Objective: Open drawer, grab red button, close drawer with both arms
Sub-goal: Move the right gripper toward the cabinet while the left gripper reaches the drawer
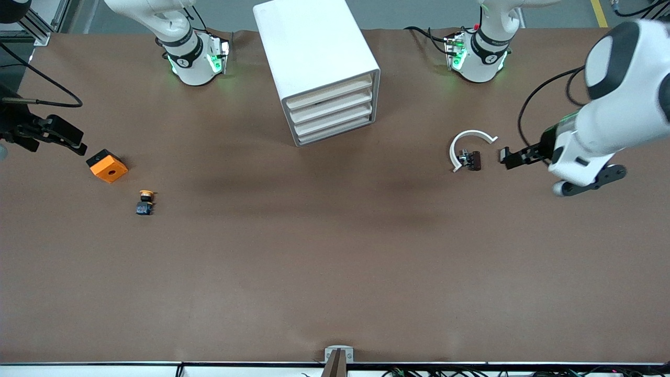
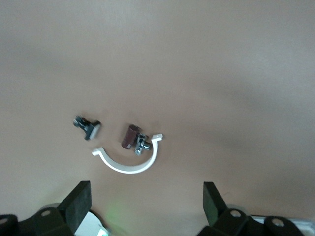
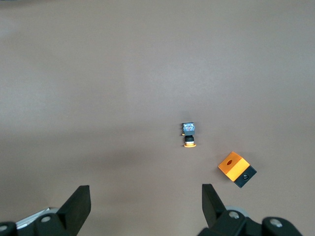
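Observation:
The white drawer cabinet (image 1: 319, 68) stands between the two arm bases, all its drawers shut. No red-capped button shows in any view. My left gripper (image 1: 506, 158) is open and empty in the air beside a white curved piece (image 1: 469, 142); in the left wrist view its fingers (image 2: 78, 201) stand wide apart around nothing, with the gripper (image 2: 146, 196) above bare table. My right gripper (image 1: 78, 146) is open and empty in the air next to an orange cube (image 1: 107, 166); it shows the same in the right wrist view (image 3: 146, 199).
An orange-capped button (image 1: 145, 203) lies nearer the front camera than the orange cube; both show in the right wrist view, button (image 3: 189, 133) and cube (image 3: 236, 168). A brown part (image 2: 129, 136) lies inside the white arc (image 2: 129, 166); a small dark clip (image 2: 87, 127) lies beside it.

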You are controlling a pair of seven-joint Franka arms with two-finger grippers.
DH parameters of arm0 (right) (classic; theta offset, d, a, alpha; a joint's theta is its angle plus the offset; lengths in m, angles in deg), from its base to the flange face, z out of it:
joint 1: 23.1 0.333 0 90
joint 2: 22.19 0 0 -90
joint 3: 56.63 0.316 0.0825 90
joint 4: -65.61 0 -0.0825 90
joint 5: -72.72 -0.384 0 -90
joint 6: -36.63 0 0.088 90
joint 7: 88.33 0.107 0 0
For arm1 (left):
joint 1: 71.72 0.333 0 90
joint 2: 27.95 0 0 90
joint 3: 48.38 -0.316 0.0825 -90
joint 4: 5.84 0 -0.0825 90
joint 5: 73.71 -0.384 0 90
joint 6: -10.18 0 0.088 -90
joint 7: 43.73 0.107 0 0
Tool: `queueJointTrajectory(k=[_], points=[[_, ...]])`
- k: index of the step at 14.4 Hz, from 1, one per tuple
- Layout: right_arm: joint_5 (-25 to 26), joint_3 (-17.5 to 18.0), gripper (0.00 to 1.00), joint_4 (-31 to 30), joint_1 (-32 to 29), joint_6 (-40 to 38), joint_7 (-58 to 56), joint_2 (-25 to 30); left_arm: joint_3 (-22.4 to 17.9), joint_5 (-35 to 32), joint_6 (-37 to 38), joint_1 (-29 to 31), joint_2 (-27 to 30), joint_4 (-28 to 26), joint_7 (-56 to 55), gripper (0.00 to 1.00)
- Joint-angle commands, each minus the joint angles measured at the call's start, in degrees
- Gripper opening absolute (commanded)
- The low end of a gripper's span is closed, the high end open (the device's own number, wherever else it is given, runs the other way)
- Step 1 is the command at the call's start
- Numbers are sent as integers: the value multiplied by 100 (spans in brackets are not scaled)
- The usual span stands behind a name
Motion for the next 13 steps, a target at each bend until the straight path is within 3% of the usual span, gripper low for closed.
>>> queueJointTrajectory(k=[1,4,10,13], points=[[-44,23,100,158,191,53,631,-159,81,70,48,-281,-466,197,-1229,100],[-1,23,100,167,525,220,1423,-282,81,236,48,-589,-1081,645,-2503,100],[8,23,100,167,894,537,2925,-405,90,658,48,-1082,-2083,742,-6167,100],[17,23,100,158,1105,590,3374,-536,99,1141,48,-1161,-2374,953,-7042,100]])
